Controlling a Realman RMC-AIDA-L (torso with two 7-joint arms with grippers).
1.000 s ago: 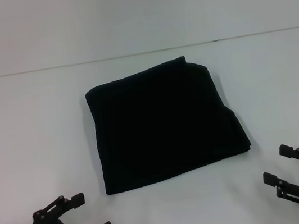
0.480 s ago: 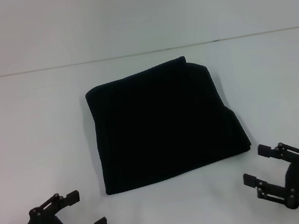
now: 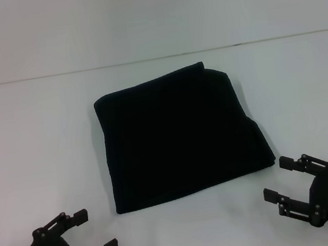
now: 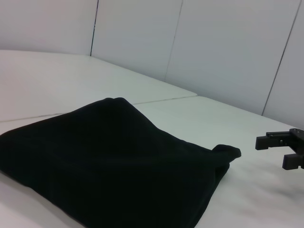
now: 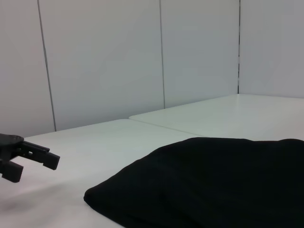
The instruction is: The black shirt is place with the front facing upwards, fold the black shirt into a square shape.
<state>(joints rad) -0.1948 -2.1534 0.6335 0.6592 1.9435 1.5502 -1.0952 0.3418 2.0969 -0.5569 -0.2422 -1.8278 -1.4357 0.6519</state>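
Observation:
The black shirt (image 3: 178,134) lies folded into a rough square in the middle of the white table; no lettering or label shows. It also fills the low part of the left wrist view (image 4: 109,161) and the right wrist view (image 5: 213,185). My left gripper (image 3: 94,234) is open at the near left, apart from the shirt and holding nothing. My right gripper (image 3: 280,179) is open at the near right, just off the shirt's near right corner, also empty. The left wrist view shows the right gripper (image 4: 285,151) far off, and the right wrist view shows the left gripper (image 5: 28,163).
The white table (image 3: 31,150) spreads out on all sides of the shirt. A white panelled wall (image 3: 146,13) stands behind its far edge.
The right gripper has moved left toward the shirt's near right corner. The left gripper has dropped slightly lower and leftward. The shirt has not moved.

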